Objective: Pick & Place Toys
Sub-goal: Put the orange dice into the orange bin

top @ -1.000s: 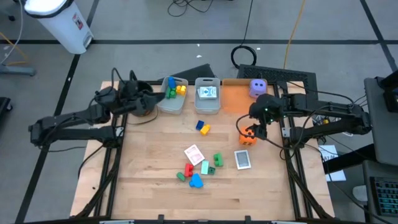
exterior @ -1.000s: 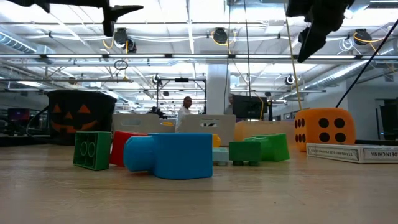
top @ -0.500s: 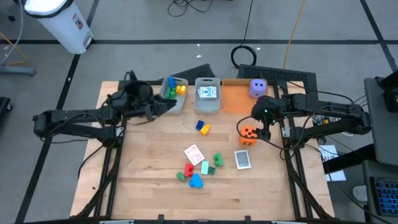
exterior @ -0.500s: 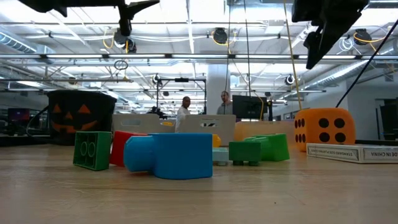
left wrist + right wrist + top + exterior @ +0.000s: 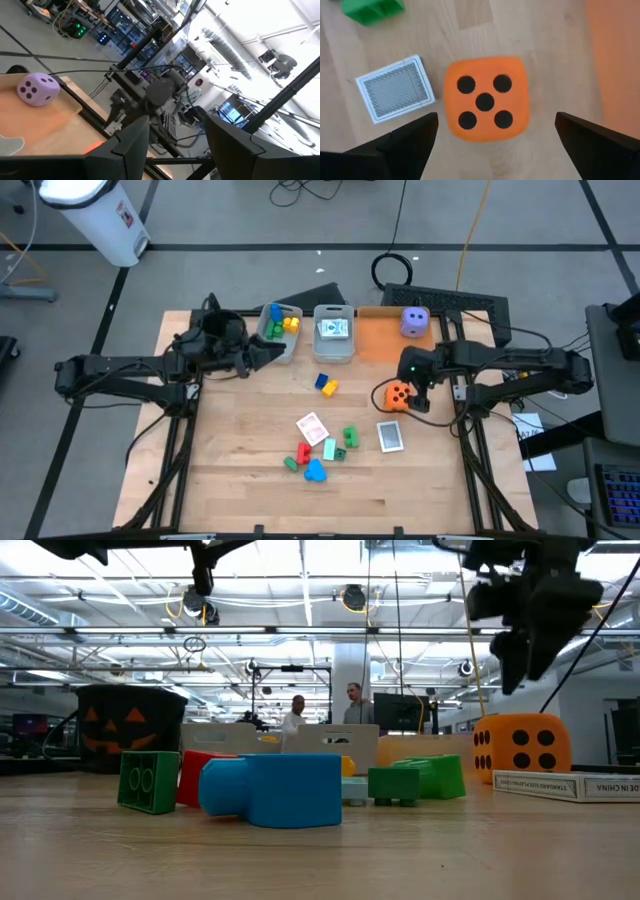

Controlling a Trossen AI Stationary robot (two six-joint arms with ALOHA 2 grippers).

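A: Nearest us, loose blocks (image 5: 318,452) lay clustered on the table (image 5: 240,470), a card (image 5: 391,436) just right of them. Not sorted yet, I'd say.

B: And the right gripper (image 5: 411,386)?

A: It hung over the orange die (image 5: 398,394), fingers (image 5: 400,145) spread wide either side, five pips up. Not touching, as far as I could see. Lined up for a grab, I judged; the purple die (image 5: 415,321) already sat on the orange tray (image 5: 375,340) beyond.

B: The left one?

A: Left gripper (image 5: 270,351) sat by the far bins (image 5: 278,340), where blocks and cards were stowed. Fingers (image 5: 125,145) stood part way apart with nothing visible between them.

B: Anything you couldn't make out?

A: From table height the die (image 5: 520,745) hid whatever lay behind it, and both arms were cut off at the top. The bins' lower contents I couldn't read.
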